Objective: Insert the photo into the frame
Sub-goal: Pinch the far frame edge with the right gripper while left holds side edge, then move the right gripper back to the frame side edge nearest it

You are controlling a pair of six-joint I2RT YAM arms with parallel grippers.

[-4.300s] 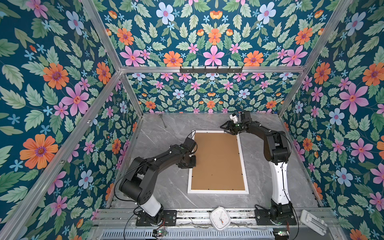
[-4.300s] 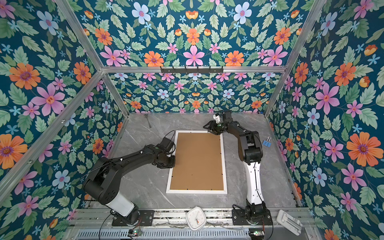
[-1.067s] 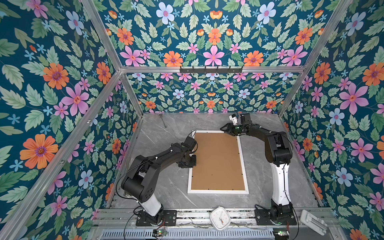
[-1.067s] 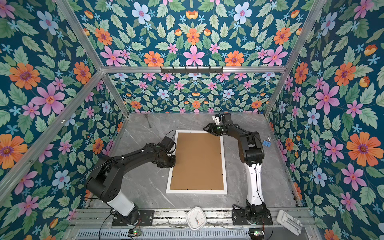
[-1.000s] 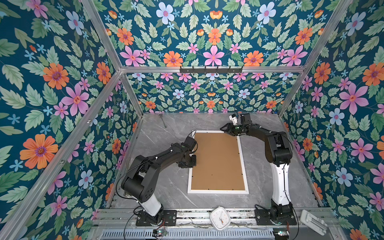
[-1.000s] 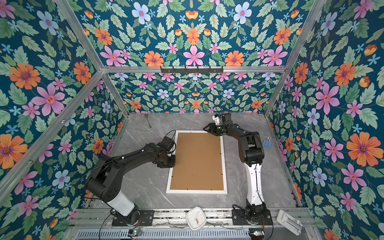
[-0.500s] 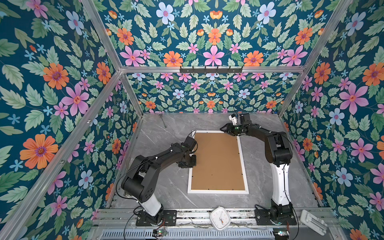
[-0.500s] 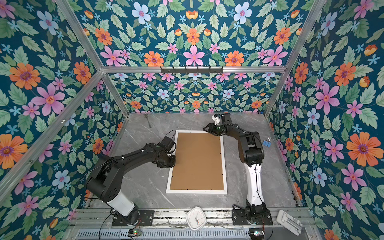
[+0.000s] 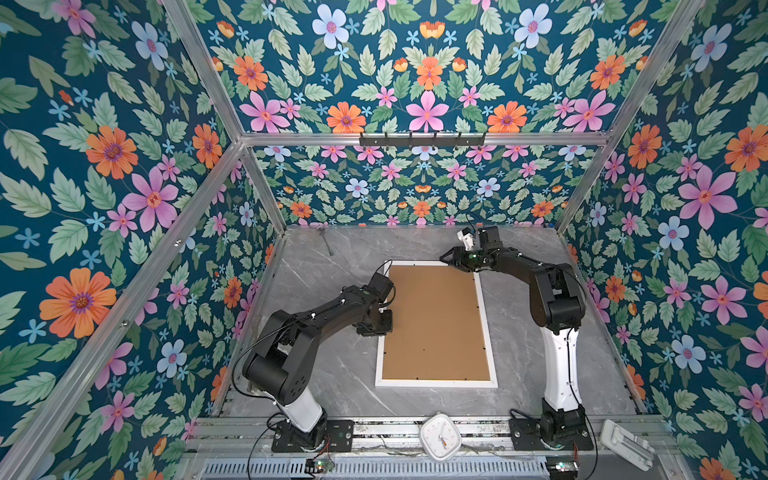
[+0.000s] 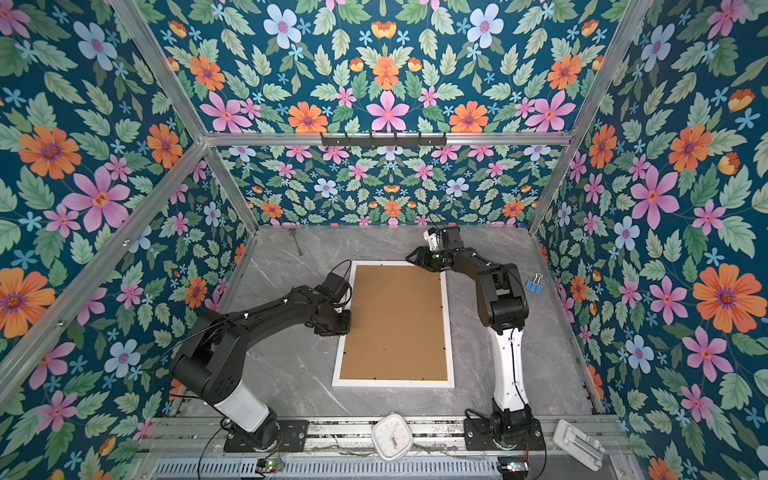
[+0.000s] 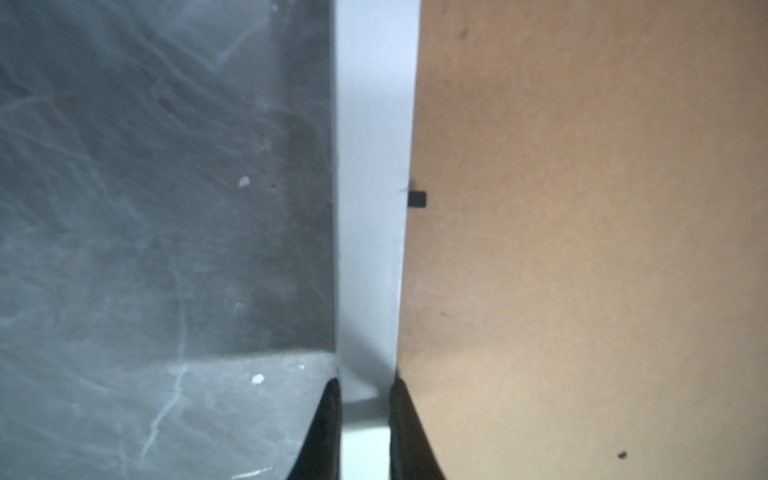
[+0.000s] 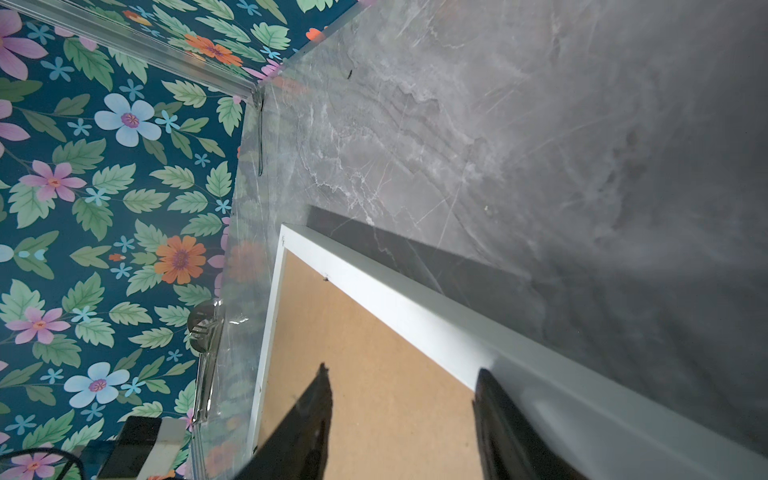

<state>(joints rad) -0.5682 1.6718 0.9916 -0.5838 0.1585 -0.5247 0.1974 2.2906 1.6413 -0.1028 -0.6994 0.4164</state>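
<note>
The left gripper (image 11: pixel 365 399) is clamped on the left long border of the large white rectangular picture frame (image 11: pixel 374 166). Its two black fingers (image 11: pixel 328 415) are drawn in narrow and press the moulding from either side, one on the table side and one on the inner side. In both top views it sits about midway along that border (image 9: pixel 383 326) (image 10: pixel 344 324). The right gripper (image 12: pixel 402 378) hovers low over the frame's far right corner (image 9: pixel 446 261) (image 10: pixel 411 257) with its jaws roughly half apart and nothing between them. One finger is above the flat brown backing board (image 12: pixel 353 353) and the other is at the inner edge of the white border; whether either touches cannot be told. The picture frame (image 9: pixel 436 383) (image 10: pixel 392 383) lies flat and back-up near the middle of the grey marble-patterned tabletop (image 9: pixel 324 291) (image 10: pixel 291 365). The backing board (image 9: pixel 436 324) (image 10: pixel 395 320) fills it, and small black tabs (image 11: pixel 417 199) sit along the inner edge. Whether the photo lies under the board cannot be told. A small blue binder clip (image 10: pixel 532 284) rests on the table near the right wall. A white square clock (image 9: pixel 440 436) (image 10: pixel 392 441) sits on the near metal rail between the arm bases. Walls of dark teal floral wallpaper (image 9: pixel 104 166) (image 10: pixel 83 187), edged with aluminium bars, close in the cell.
</note>
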